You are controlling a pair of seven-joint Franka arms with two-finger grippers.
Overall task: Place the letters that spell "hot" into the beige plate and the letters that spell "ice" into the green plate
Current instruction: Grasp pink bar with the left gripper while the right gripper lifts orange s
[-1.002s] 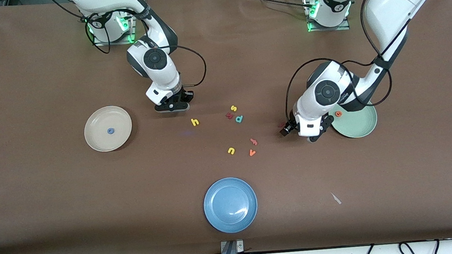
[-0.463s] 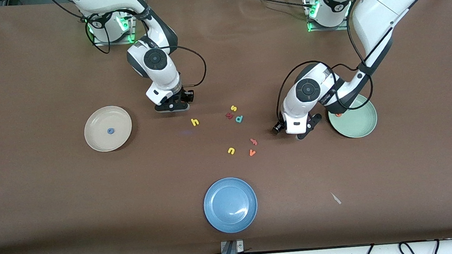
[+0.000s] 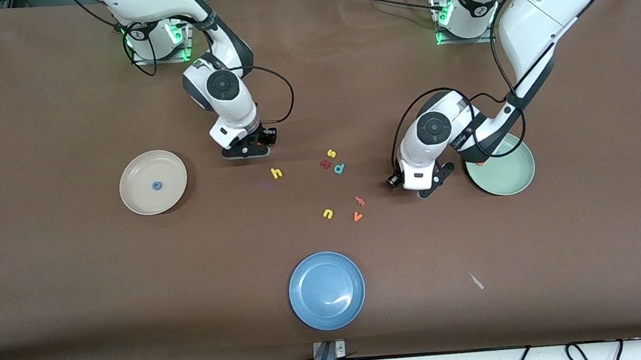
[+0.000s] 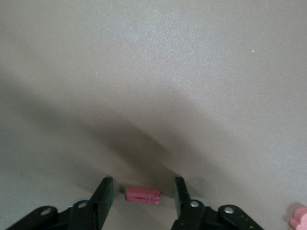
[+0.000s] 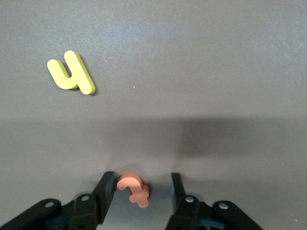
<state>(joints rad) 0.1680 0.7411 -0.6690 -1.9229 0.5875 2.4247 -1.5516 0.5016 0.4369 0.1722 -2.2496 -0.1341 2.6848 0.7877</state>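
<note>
Front view, right pincer: the right pincer (image 3: pixel 244 150) is low over the tabletop (image 3: pixel 64 295) midway between the beige plate (image 3: pixel 137 202) and the loose letters, so it hides whatever is under it
Front view, left pincer: the left pincer (image 3: pixel 421 187) is low over the tabletop just beside the green plate (image 3: pixel 515 183), a short carry from where its letter belongs
Front view, plates: the blue "o" (image 3: pixel 156 185) lies in the beige plate toward the right arm's end; an orange letter (image 3: pixel 480 162), half hidden by the left arm, lies in the green plate
Front view, surroundings: yellow "h" (image 3: pixel 276 173) lies alone; yellow "s" (image 3: pixel 330 153), a dark red letter (image 3: pixel 325 163) and teal "d" (image 3: pixel 339 168) crowd together mid-tabletop; yellow "u" (image 3: pixel 327 213), salmon letter (image 3: pixel 359 201) and orange "v" (image 3: pixel 357 216) lie nearer the camera's edge, the blue plate (image 3: pixel 326 290) nearest to it; I see no teal "c"
Left wrist view: jaws apart, straddling the dark red bar "i" (image 4: pixel 142 196), a gap on each side; nothing crowds it, so closing looks unhindered
Right wrist view: jaws apart around the orange "t" (image 5: pixel 133 187), not clamped; the "h" lies well clear, probably next for the beige plate
</note>
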